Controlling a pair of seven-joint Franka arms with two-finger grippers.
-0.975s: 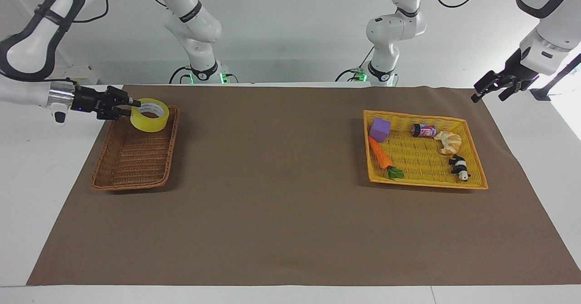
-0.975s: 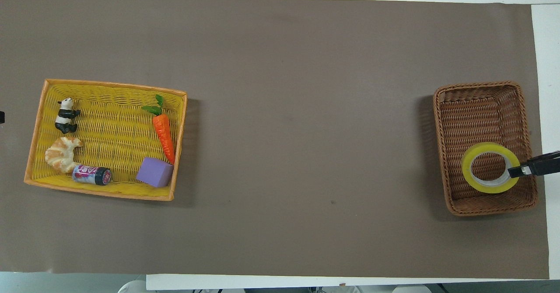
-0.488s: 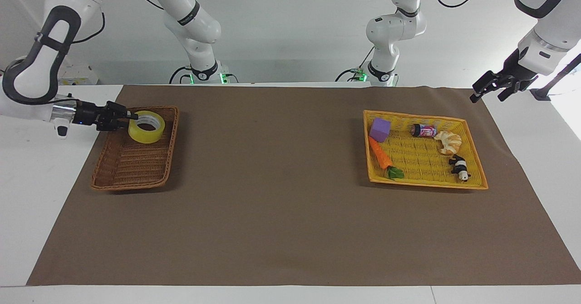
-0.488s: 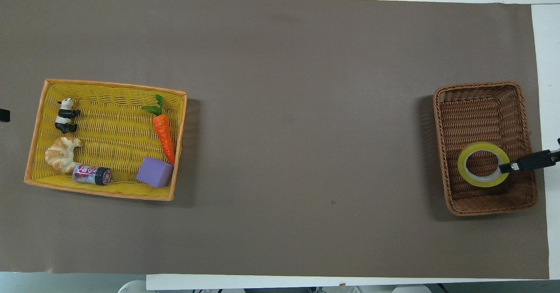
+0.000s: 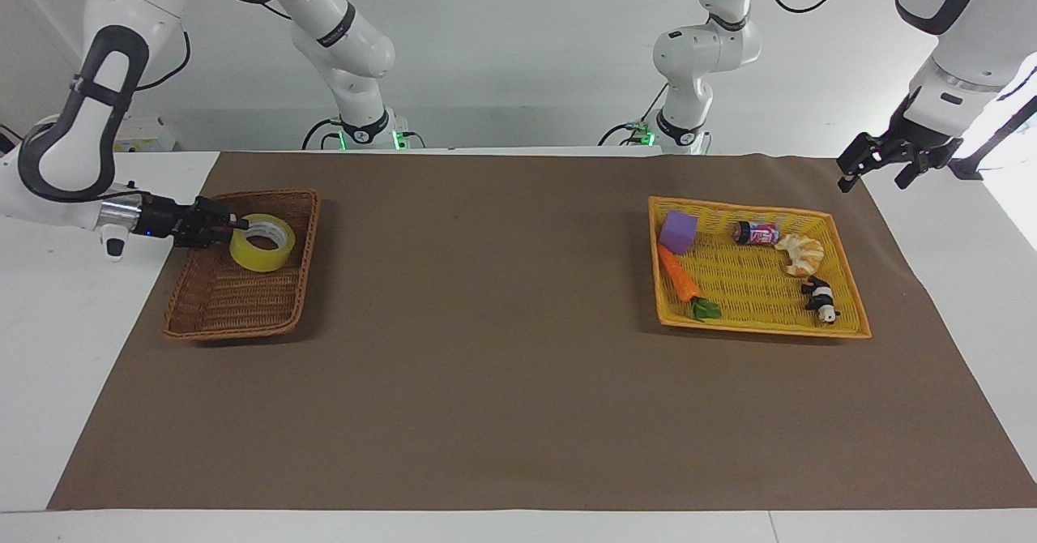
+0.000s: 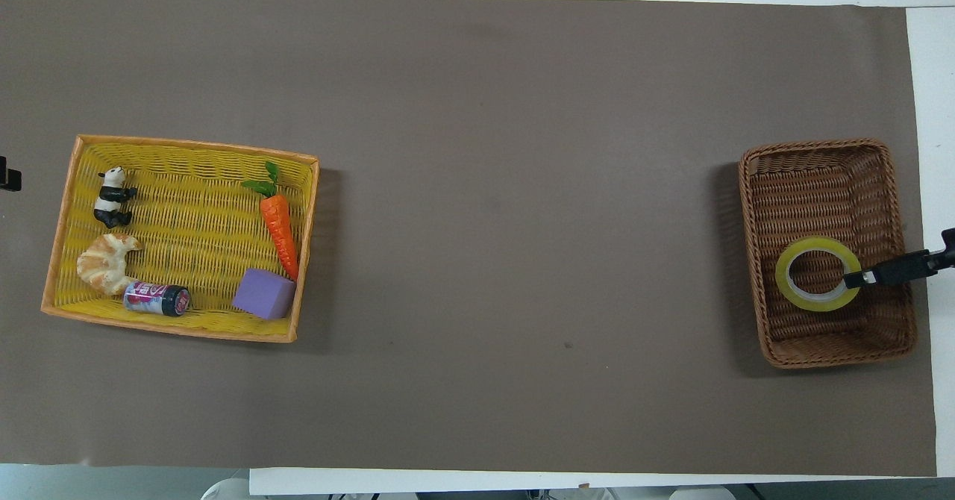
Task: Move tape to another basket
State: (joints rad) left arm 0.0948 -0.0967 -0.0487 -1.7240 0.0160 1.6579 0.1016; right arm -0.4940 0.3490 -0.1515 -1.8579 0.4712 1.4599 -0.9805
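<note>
Tape: we see the tape [image 5: 262, 242] inside the brown basket [image 5: 219, 312], in the half nearer the robots, held tilted.
Right gripper: our right gripper [image 5: 233, 223] reaches in over the basket's outer rim; its fingers [image 6: 865, 277] pinch the roll's wall, one inside the ring, one outside.
Left gripper: our left gripper [image 5: 873, 160] waits in the air past the yellow basket [image 5: 842, 267], fingers spread.

Brown-covered table [image 5: 502, 381] carries wicker basket [image 5: 212, 316], yellow tray [image 5: 842, 316].
</note>
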